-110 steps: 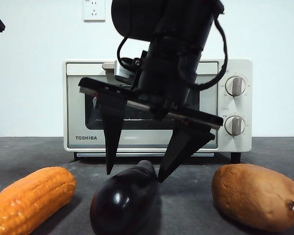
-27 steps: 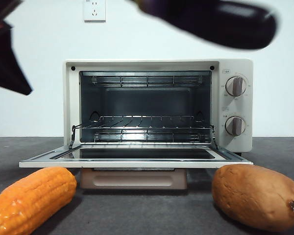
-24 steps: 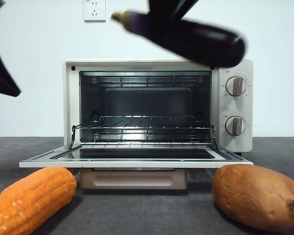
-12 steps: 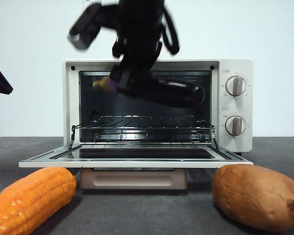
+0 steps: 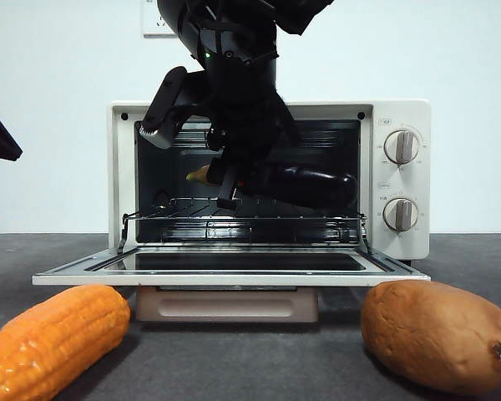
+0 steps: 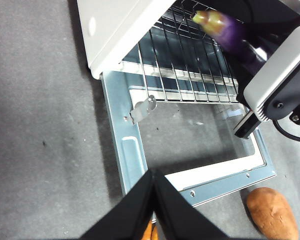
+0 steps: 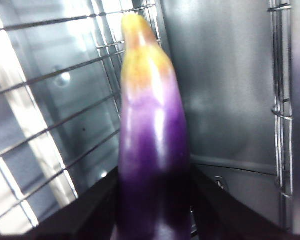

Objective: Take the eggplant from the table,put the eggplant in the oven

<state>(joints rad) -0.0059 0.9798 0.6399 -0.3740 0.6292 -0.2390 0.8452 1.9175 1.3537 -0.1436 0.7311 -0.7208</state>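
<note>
The cream oven (image 5: 401,113) stands at the back with its glass door (image 5: 234,271) folded down flat. My right gripper (image 5: 234,180) reaches into the cavity from above, shut on the dark purple eggplant (image 5: 305,185), which hangs just above the wire rack (image 5: 242,215). In the right wrist view the eggplant (image 7: 150,145) fills the middle, its yellowish stem end pointing toward the oven's inner wall, with both jaws pressed against its sides. My left gripper (image 6: 152,182) is shut and empty, hovering off to the left; its view shows the eggplant's stem (image 6: 215,22) above the rack.
An orange corn cob (image 5: 50,338) lies at the front left of the dark grey table (image 5: 234,359). A brown sweet potato (image 5: 438,334) lies at the front right. The lowered door juts out toward both. A wall socket (image 5: 150,21) is partly hidden by the arm.
The right gripper has come up from near the table, carrying the eggplant into the open cavity until it is just above the rack. The left gripper has come down.
</note>
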